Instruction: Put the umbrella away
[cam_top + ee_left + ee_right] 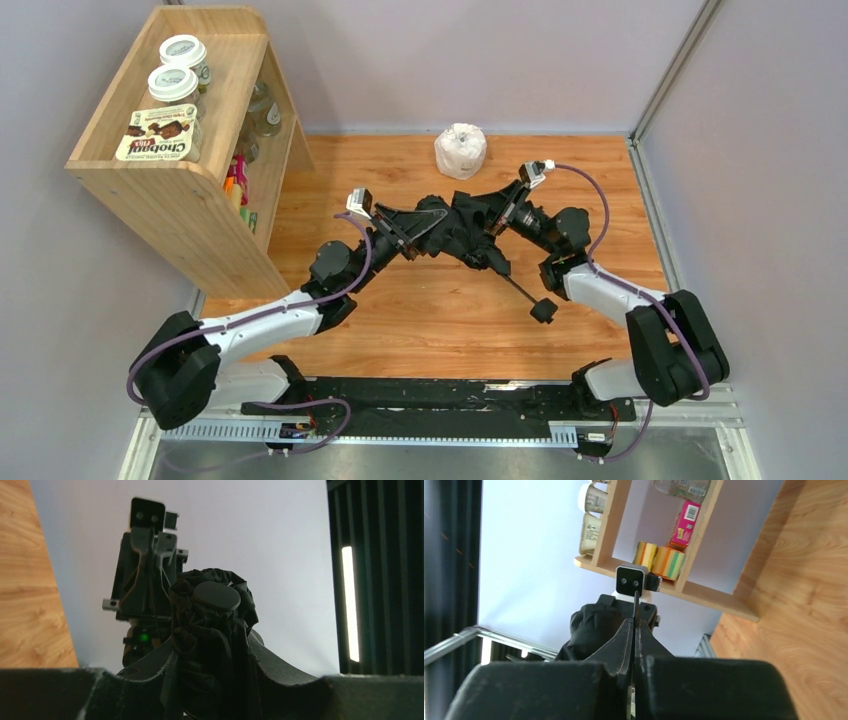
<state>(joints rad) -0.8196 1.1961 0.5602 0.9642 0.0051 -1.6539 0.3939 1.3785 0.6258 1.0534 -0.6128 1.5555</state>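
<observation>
The umbrella (pixel 465 225) is a crumpled black fabric bundle held between both arms at the middle of the table. Its thin shaft (pixel 515 285) slants toward the near right and ends in a small black handle knob (pixel 543 310). My left gripper (pixel 425 228) comes in from the left. In the left wrist view my left gripper (pixel 215 650) is shut round the bunched fabric (pixel 210 630), with the round end cap (pixel 216 596) above. My right gripper (pixel 500 222) meets the bundle from the right. Its jaws (pixel 634 625) are pressed together on a thin black strip of the umbrella (pixel 594 625).
A wooden shelf unit (pixel 190 190) stands at the back left, with white-lidded jars (pixel 180 85) and a Chobani box (pixel 158 135) on top. Coloured boxes (pixel 659 560) sit on a lower shelf. A white wrapped roll (pixel 460 150) stands by the back wall. Grey walls close in both sides.
</observation>
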